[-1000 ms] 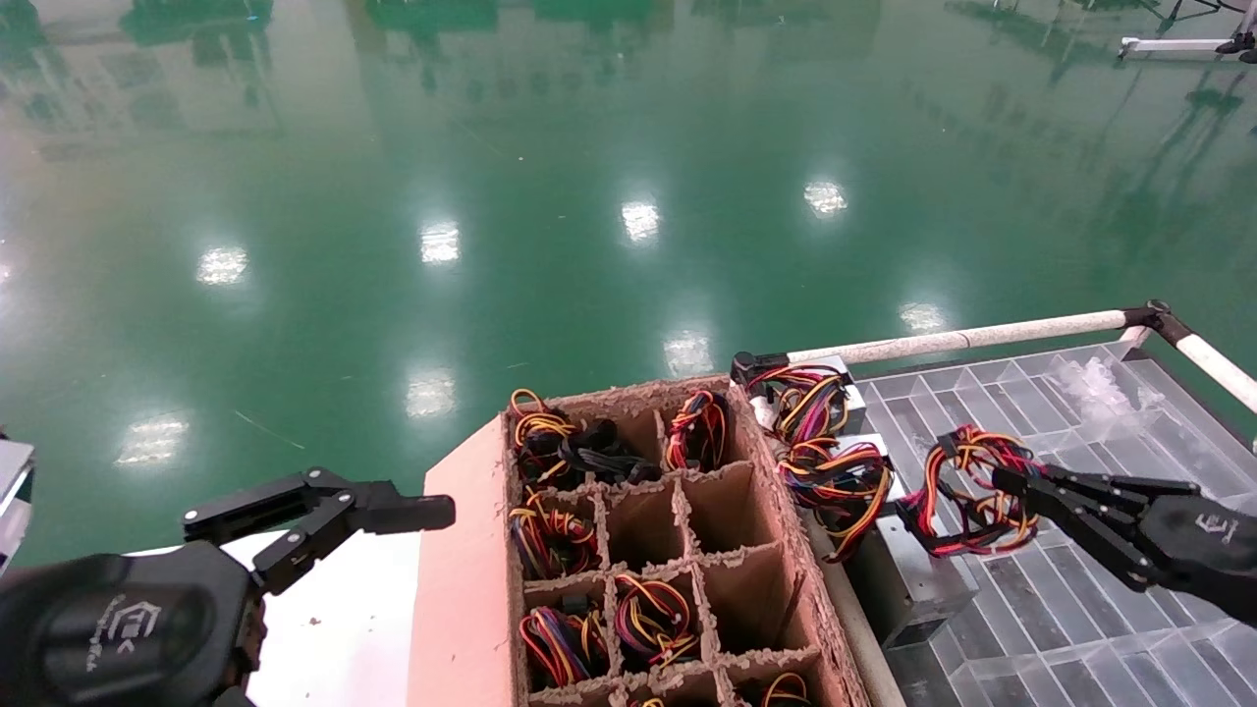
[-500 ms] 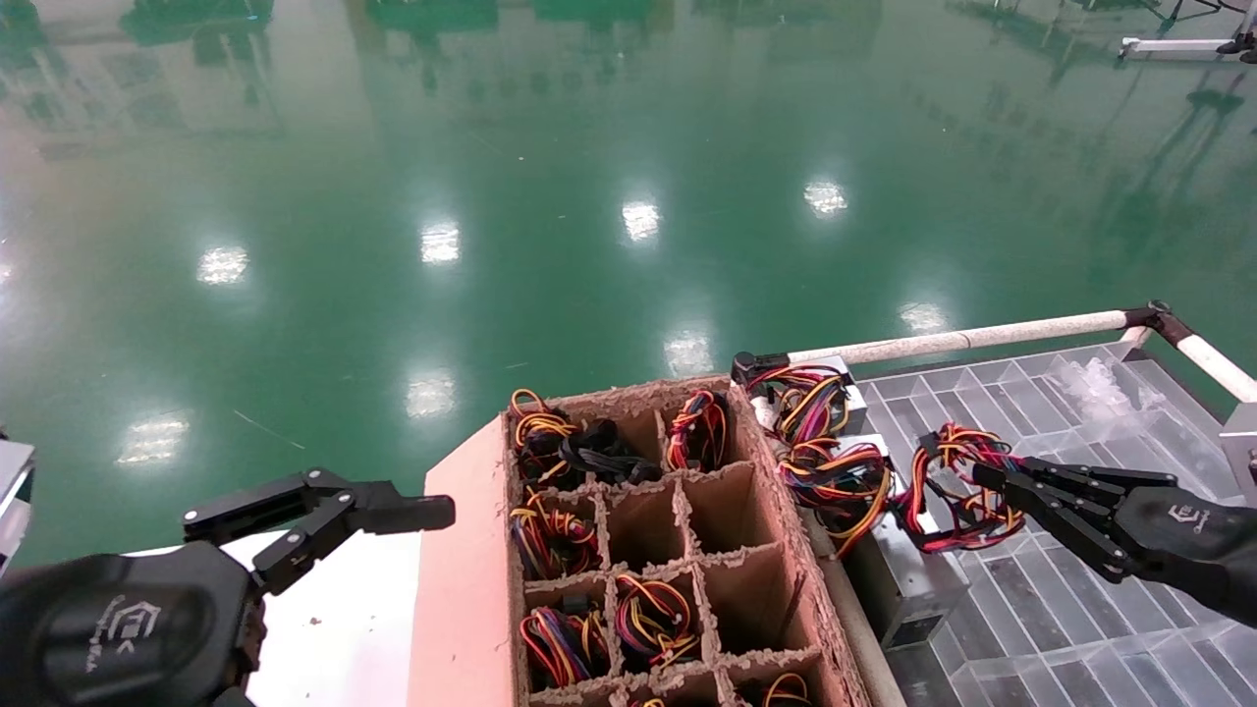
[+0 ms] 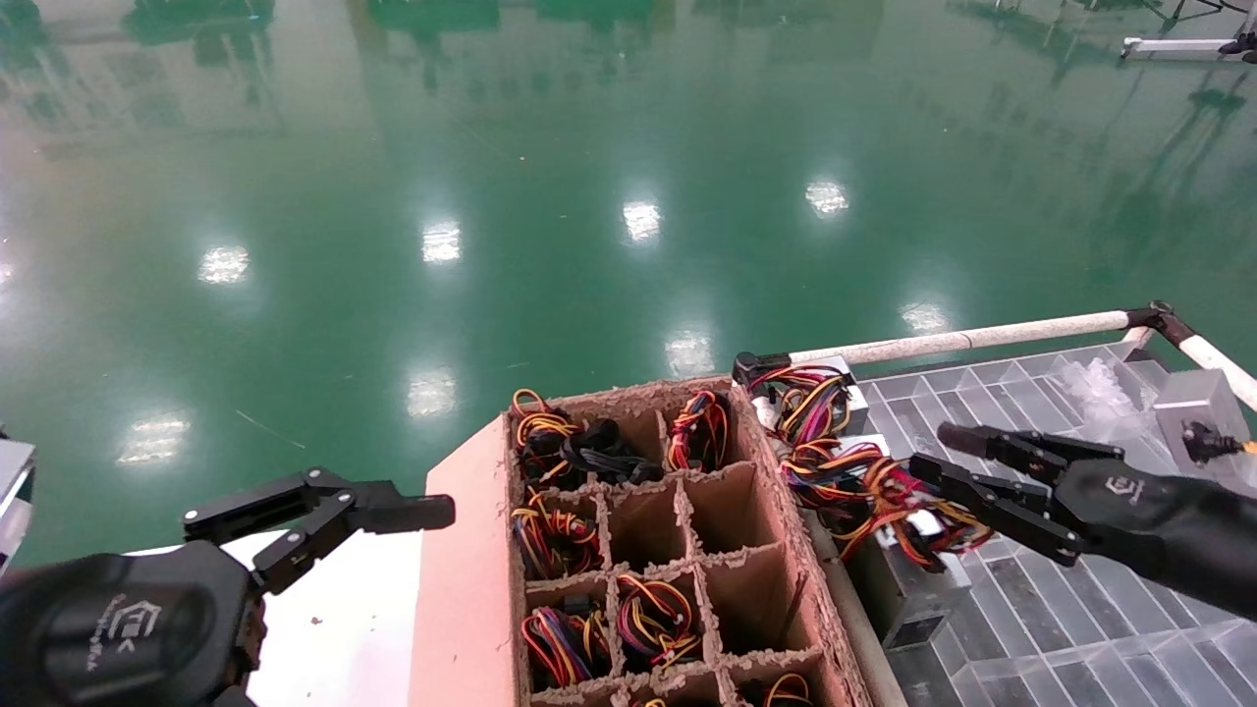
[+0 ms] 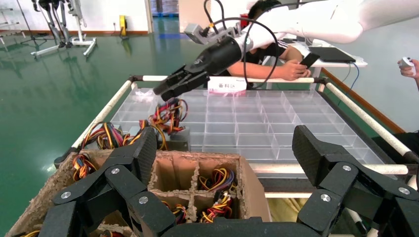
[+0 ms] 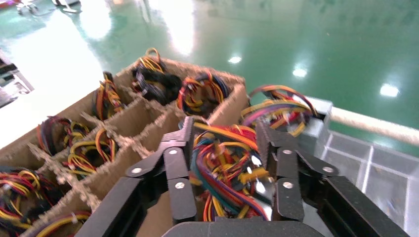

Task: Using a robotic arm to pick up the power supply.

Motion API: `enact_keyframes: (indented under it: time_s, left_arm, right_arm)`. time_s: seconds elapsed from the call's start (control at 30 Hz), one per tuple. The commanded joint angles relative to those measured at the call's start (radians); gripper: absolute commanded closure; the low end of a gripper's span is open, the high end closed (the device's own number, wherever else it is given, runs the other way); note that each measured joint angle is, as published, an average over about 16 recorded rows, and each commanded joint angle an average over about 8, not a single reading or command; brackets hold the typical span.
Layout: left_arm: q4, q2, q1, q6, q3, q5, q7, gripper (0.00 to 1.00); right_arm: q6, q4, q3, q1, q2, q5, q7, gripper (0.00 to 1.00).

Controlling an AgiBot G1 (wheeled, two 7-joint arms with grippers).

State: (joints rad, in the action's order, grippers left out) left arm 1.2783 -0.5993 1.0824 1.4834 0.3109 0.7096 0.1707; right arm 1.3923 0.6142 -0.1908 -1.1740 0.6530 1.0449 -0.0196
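The power supply [image 3: 908, 589] is a silver-grey box on the clear tray beside the carton, and its wire bunch [image 3: 908, 516] lies slumped on top. My right gripper [image 3: 933, 450] hovers over those wires, open. In the right wrist view the coloured wires [image 5: 222, 165] fill the gap between its spread fingers [image 5: 180, 148], which do not pinch them, and the metal [image 5: 264, 192] glints below. The left wrist view shows the right gripper [image 4: 165, 89] above the supply [image 4: 175, 140]. My left gripper [image 3: 319, 511] is parked at the lower left, open and empty.
A cardboard carton [image 3: 462, 550] with divider cells, several of them holding wire bundles, stands left of the supply. Two more wired supplies [image 3: 810, 407] sit behind it. The clear partitioned tray [image 3: 1080, 609] has a white rail [image 3: 962, 339]. A plain silver box [image 3: 1193, 403] is at the far right.
My right gripper has opened and shifted left. The wire bunch it held up has dropped onto the supply. A silver box has come into view at the right edge.
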Motion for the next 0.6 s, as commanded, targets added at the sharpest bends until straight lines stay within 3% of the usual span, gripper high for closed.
enact_keyframes:
  time_s: [0.03,0.6]
  left_arm:
    - [0.000,0.000,0.000,0.000,0.000,0.000,0.000,0.00]
    - [-0.001,0.000,0.000,0.000,0.001,0.000,0.000,0.00]
  right_arm:
    - [0.000,0.018,-0.004,-0.010,0.006,0.003,-0.011,0.00]
    - [0.028,0.177,-0.024,0.007,0.001,-0.060,-0.051,0.00]
